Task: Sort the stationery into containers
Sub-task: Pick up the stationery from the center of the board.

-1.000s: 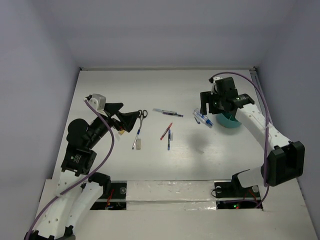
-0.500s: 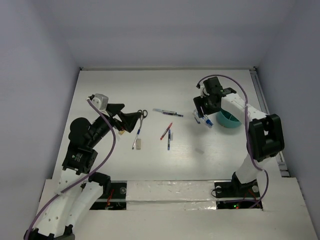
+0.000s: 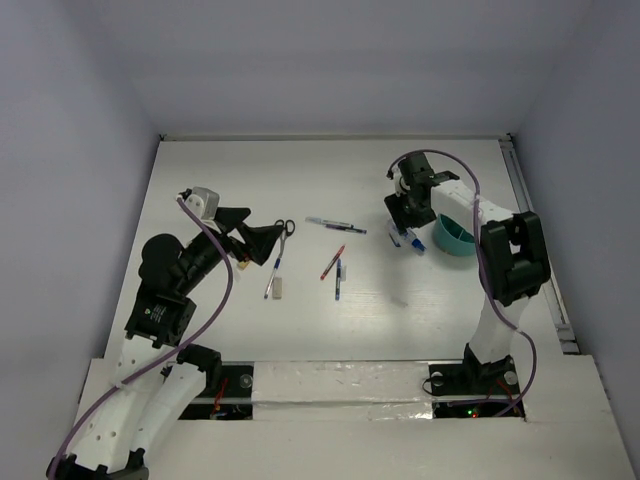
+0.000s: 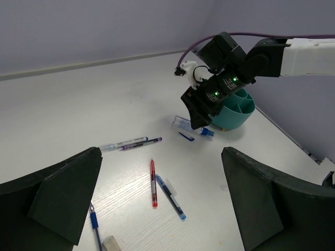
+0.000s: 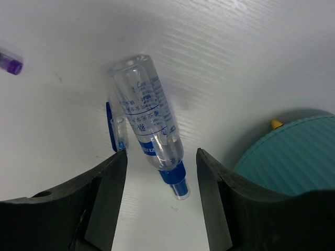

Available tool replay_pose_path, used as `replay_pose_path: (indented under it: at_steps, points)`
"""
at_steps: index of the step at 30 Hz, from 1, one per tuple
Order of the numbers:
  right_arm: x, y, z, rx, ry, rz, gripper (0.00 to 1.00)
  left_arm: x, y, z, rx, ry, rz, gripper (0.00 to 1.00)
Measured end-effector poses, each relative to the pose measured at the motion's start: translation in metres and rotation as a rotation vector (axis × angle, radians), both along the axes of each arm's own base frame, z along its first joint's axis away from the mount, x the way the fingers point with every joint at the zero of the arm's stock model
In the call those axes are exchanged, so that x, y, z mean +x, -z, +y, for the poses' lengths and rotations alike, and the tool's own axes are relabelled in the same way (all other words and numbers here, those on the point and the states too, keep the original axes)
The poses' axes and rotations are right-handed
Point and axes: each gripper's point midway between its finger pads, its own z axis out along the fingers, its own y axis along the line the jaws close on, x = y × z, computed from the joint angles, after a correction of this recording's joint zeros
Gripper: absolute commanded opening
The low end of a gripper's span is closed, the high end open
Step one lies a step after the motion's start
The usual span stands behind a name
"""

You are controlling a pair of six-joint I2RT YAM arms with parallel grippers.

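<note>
Top external view: the white tabletop carries everything, with the left arm reaching in from 7 o'clock and the right arm from 5 o'clock. The round teal tub stands upright at 3 o'clock of the tabletop's middle; the left wrist view shows its dividers. The right claw hangs just at 9 o'clock of the tub, jaws partway apart and straddling a clear bottle with a blue cap. A gap shows on each side, so nothing is gripped. The bottle lies flat, near the tub but apart from it. The left claw, at 9 o'clock, is spread wide and empty, beside the black-handled scissors. A clear-and-blue pen and a purple pen lie side by side at 12 o'clock of the middle; a red pen and a blue pen lie side by side at the middle. Another blue pen lies at 6 o'clock of the scissors, the pale eraser just beside it. A small blue clip lies just beside the bottle.
</note>
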Motion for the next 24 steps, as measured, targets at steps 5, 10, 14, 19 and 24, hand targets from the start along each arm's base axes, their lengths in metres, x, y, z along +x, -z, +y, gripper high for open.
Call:
replay_pose_path:
  at_steps: [5, 10, 14, 19, 24]
  points:
    - [-0.006, 0.02, -0.004, -0.032, -0.01, 0.064, 0.57, 0.0, 0.001, 0.0, 0.002, 0.0, 0.001, 0.99]
    - [-0.011, 0.03, -0.006, -0.05, -0.018, 0.098, 0.49, 0.0, 0.001, 0.0, 0.002, 0.0, 0.001, 0.99]
    - [-0.011, 0.03, -0.007, -0.052, -0.023, 0.098, 0.33, 0.0, 0.001, 0.0, 0.003, 0.0, 0.0, 0.99]
    - [-0.009, 0.029, -0.009, -0.065, -0.026, 0.092, 0.22, 0.001, 0.001, 0.0, 0.003, -0.004, 0.001, 0.99]
    - [-0.007, 0.011, -0.007, -0.066, -0.031, 0.048, 0.19, 0.006, 0.006, -0.001, -0.009, -0.011, 0.034, 0.99]
